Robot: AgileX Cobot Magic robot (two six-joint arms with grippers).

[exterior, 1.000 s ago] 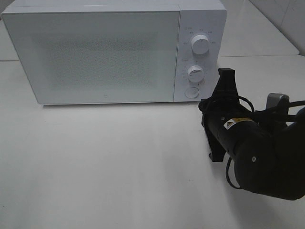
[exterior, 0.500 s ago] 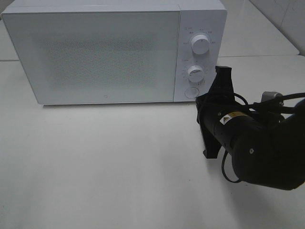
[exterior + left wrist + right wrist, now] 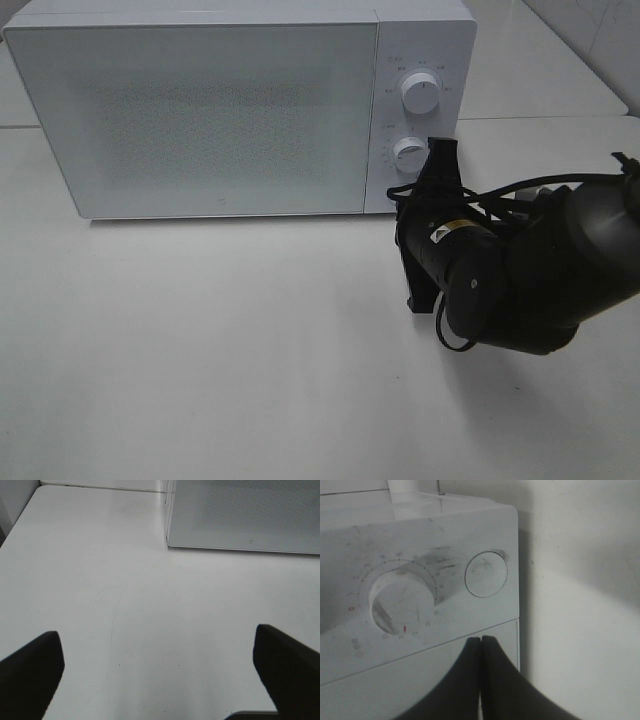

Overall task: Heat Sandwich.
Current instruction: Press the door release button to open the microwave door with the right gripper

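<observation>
My right fingers (image 3: 470,680) are pressed together with nothing between them. Their tips sit right at the microwave's (image 3: 200,110) control panel, just below the lower dial (image 3: 402,602) and beside the round button (image 3: 486,575). I cannot tell whether they touch the panel. My left fingers (image 3: 30,672) are spread wide and empty, hanging over bare counter (image 3: 250,350) off the microwave's front left corner. The sandwich shows in none of my views. It is not on the counter in front of the microwave, nor in either set of fingers. The microwave is the only container here. Its door (image 3: 210,115) is shut, and the speckled, frosted front hides the inside, so I cannot say whether the sandwich is in there. Judging by the pose at the panel, I take this step to be working the controls, not moving food. As for handling, I expect the sandwich to be light, soft and easily crushed, with layers that slide apart if pinched from the sides. I would carry it by whatever it sits on, or close gently across the crust.
</observation>
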